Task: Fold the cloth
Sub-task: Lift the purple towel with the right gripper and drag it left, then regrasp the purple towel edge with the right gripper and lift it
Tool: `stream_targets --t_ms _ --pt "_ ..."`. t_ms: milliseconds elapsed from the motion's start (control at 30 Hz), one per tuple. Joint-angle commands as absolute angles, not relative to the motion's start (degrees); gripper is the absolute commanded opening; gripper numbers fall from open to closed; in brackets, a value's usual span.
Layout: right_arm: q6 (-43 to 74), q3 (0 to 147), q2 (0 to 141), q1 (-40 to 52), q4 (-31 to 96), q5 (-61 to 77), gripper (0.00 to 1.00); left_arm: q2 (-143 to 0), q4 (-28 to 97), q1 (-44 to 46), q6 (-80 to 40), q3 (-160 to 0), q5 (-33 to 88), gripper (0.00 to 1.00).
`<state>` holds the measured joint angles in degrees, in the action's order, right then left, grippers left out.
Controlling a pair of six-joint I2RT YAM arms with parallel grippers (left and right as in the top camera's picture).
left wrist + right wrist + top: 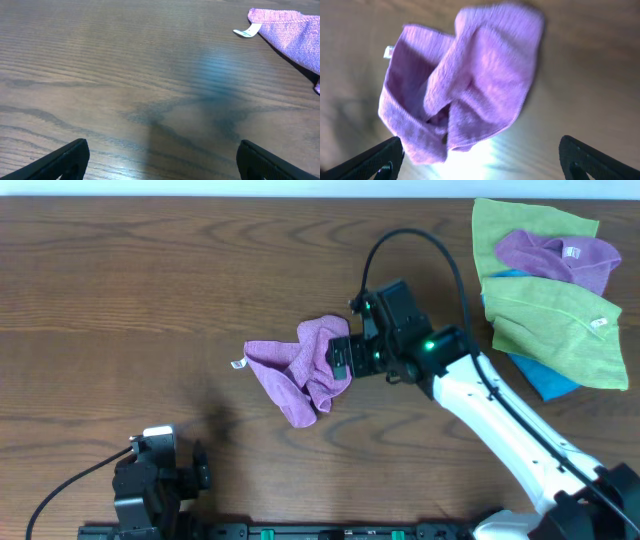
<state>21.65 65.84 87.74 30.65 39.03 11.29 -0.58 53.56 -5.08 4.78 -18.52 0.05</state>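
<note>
A purple cloth (295, 370) lies crumpled on the wooden table near the middle, a white tag at its left corner. My right gripper (340, 360) hovers over its right edge, open, with nothing between the fingers. In the right wrist view the cloth (465, 75) lies bunched just ahead of the open fingers (482, 160). My left gripper (165, 475) sits low at the front left, open and empty. In the left wrist view (162, 157) only bare wood lies between its fingers, and the cloth's corner (292, 35) with its tag shows at the far right.
A pile of cloths sits at the back right: a green one (560, 330) on a blue one (545, 380), and a purple one (555, 255) on another green one (520, 220). A black cable (415, 240) loops above the right arm.
</note>
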Motion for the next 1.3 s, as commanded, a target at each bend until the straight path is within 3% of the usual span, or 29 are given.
stream_targets --t_ms 0,333,700,1267 --pt "26.9 61.2 88.1 30.8 36.5 17.7 0.99 -0.2 55.7 -4.8 5.8 -18.0 0.7 0.95" --pt "41.0 52.4 88.1 30.8 30.3 19.6 0.80 -0.2 54.5 -4.8 5.8 -18.0 0.7 0.95" --pt "50.9 46.3 88.6 32.6 18.9 22.7 0.72 -0.2 54.0 -4.8 5.8 -18.0 1.6 0.95" --pt "55.8 46.3 94.2 34.9 11.9 20.8 0.61 -0.2 53.9 -4.8 5.6 -18.0 2.9 0.95"
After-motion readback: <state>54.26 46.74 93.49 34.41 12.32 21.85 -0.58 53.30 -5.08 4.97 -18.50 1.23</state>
